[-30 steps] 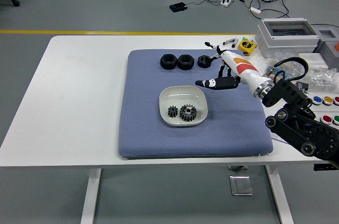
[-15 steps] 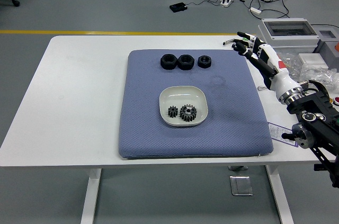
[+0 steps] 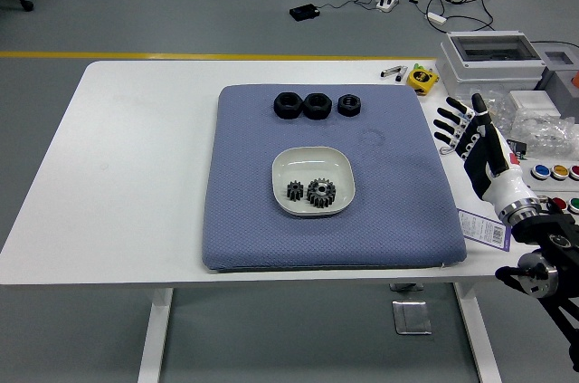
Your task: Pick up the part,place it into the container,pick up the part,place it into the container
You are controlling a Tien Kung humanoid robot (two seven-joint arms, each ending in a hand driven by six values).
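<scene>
The right hand (image 3: 470,134) is at the right of the frame, beside the blue mat (image 3: 330,175), fingers spread and holding nothing. 2 gear parts (image 3: 310,191) lie in the white container (image 3: 313,181) at mid frame. 3 black parts (image 3: 315,105) sit in a row above it on the blue mat.

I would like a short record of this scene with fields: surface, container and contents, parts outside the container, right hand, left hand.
surface: white table with a blue mat on it
container: white dish near the mat's middle
contents: two small dark gears, side by side
parts outside the container: three black round parts in a row at the mat's far edge
right hand: right hand off the mat at the table's right side, fingers spread, holding nothing
left hand: not in view
</scene>
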